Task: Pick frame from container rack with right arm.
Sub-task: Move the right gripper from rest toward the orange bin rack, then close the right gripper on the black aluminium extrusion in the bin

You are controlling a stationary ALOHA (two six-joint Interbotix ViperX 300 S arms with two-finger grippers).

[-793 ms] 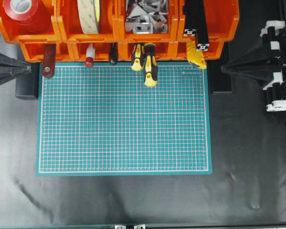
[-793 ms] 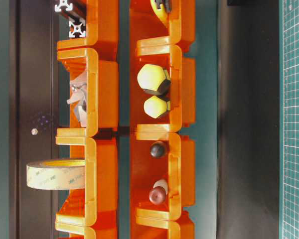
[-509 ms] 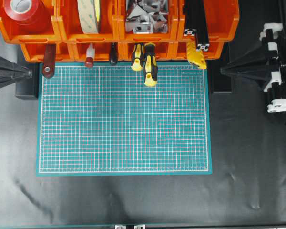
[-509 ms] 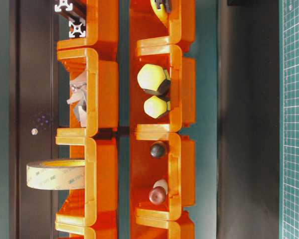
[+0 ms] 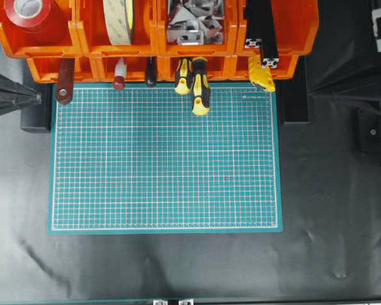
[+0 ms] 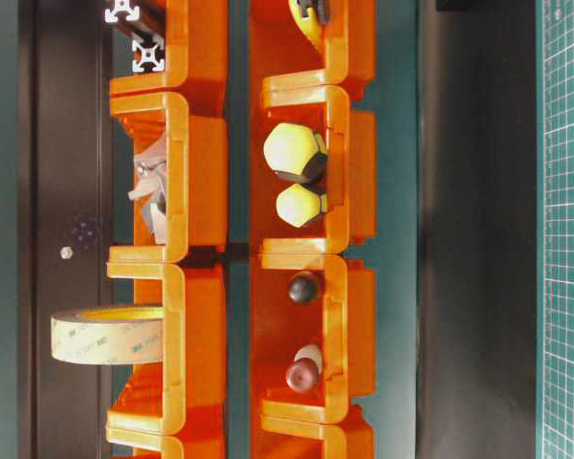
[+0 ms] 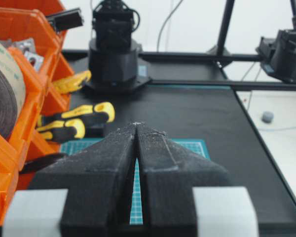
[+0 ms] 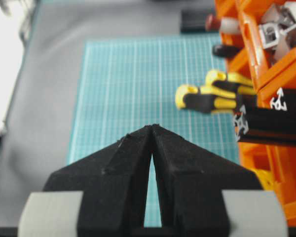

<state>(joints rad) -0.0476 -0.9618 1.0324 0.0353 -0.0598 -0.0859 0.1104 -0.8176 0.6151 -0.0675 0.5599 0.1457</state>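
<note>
Right gripper [image 8: 152,129]: fingers pressed together at the tips, nothing between them, nothing held. It hovers beside the green cutting mat [image 8: 133,89], pointing across it.

Ahead and to its right: two black frame bars [image 8: 274,126] stick out of the end bin of the orange container rack [image 8: 274,69], silver slotted end faces toward the gripper, apart from the fingertips. Just beyond them, two yellow-and-black screwdriver handles [image 8: 207,96] overhang the mat. Metal corner brackets [image 8: 278,27] sit in the next upper bin.

Overhead, the right arm [image 5: 362,95] is at the right edge, well off the mat.

Left gripper [image 7: 136,126]: also closed tip to tip, empty, rack with tape roll [image 7: 5,94] on its left.
</note>
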